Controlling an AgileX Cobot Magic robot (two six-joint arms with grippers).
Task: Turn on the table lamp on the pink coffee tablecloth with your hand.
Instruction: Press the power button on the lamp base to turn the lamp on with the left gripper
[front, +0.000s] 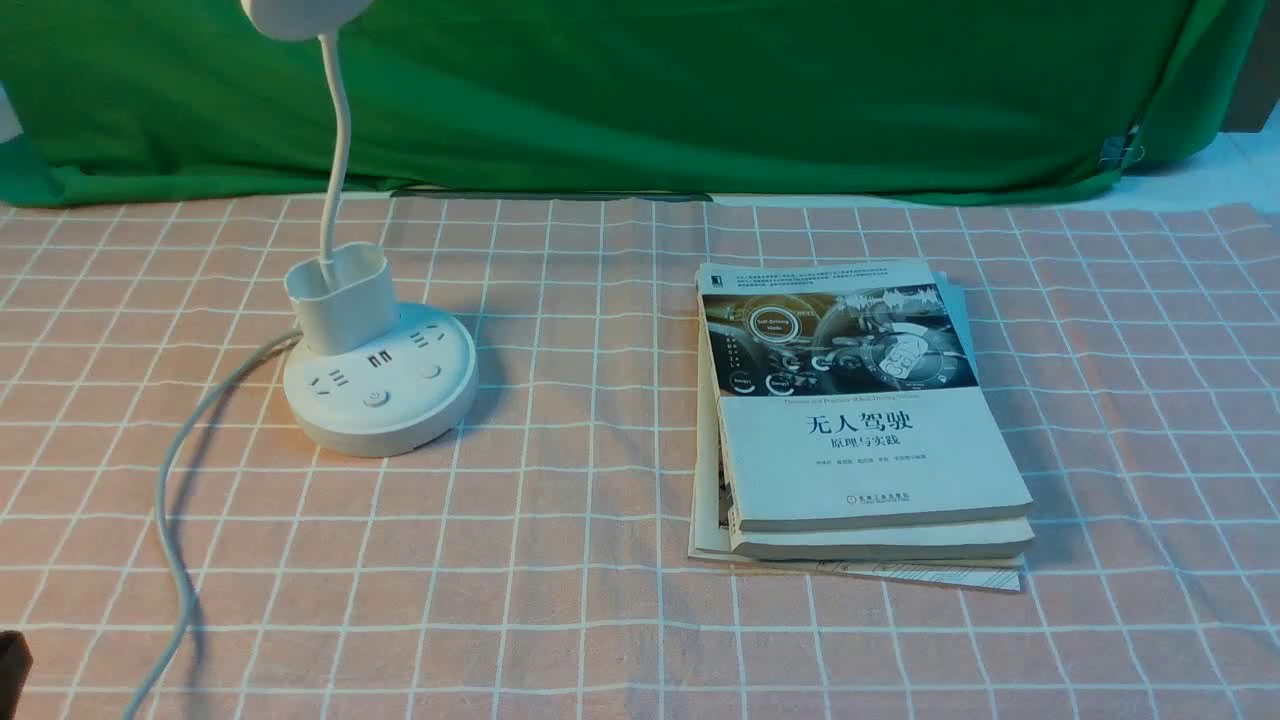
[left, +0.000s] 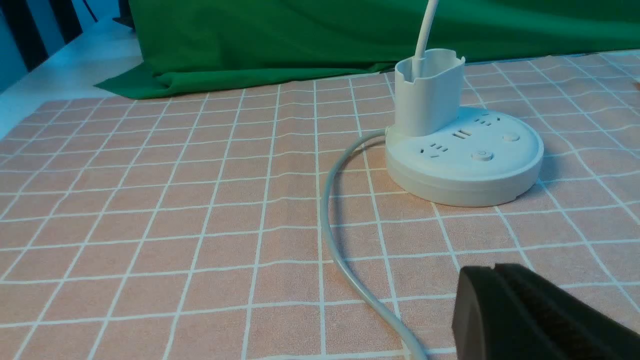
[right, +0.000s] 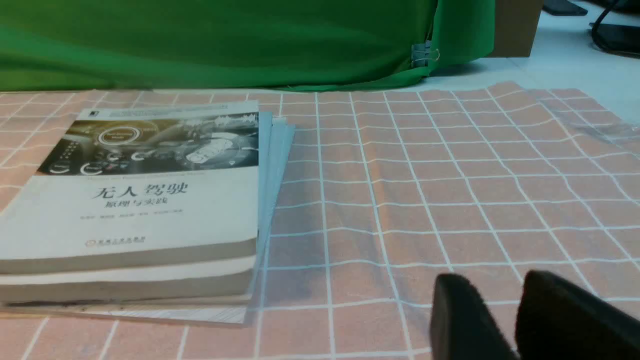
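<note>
The white table lamp (front: 380, 385) stands on the pink coffee tablecloth (front: 560, 500) at the left, with a round puck base, an oval cup, a thin gooseneck and its head (front: 300, 15) cut by the top edge. It looks unlit. In the left wrist view the lamp (left: 465, 155) sits ahead of my left gripper (left: 493, 266), which is shut and empty, low over the cloth and apart from the base. A dark bit of it (front: 10, 660) shows at the front view's lower left corner. My right gripper (right: 493, 277) is open and empty over the bare cloth (right: 450, 190).
The lamp's grey cable (front: 175, 500) runs from the base toward the front edge, and it passes close beside my left gripper in the left wrist view (left: 345, 250). A stack of books (front: 860, 420) lies right of centre. A green cloth (front: 640, 90) hangs behind.
</note>
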